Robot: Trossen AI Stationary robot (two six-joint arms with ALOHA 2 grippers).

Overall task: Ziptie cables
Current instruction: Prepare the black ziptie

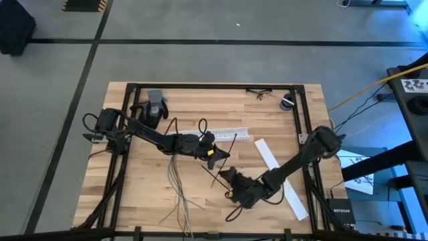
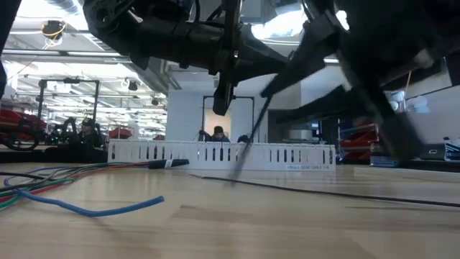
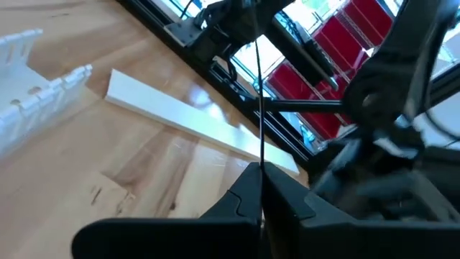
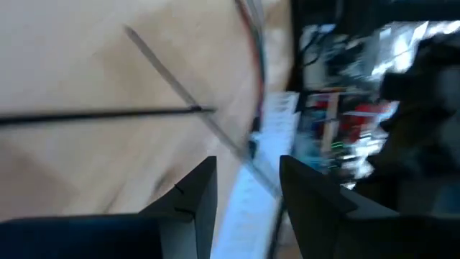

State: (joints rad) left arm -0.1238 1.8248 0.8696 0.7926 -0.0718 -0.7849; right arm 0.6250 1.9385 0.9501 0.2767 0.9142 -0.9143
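1. The left gripper [image 1: 212, 155] sits over the middle of the wooden table [image 1: 154, 201], its dark fingers [image 3: 287, 198] pinched tight on a thin, stiff black plastic ziptie [image 3: 259, 108] that rises straight out from between them.
2. The right gripper [image 1: 225, 177] is just beside it, nearer the table's front edge, its two fingers [image 4: 194, 194] standing apart with nothing between them.
3. Another black ziptie [image 1: 215, 177] lies flat on the wood just beside the right gripper.
4. The loose bundle of thin blue, red, green and black cables [image 1: 179, 184] lies spread on the table under the left arm, trailing towards the front edge.
5. A white slotted plastic channel [image 1: 224, 134] lies just behind the left gripper; a flat white strip [image 1: 279, 177] lies under the right arm.
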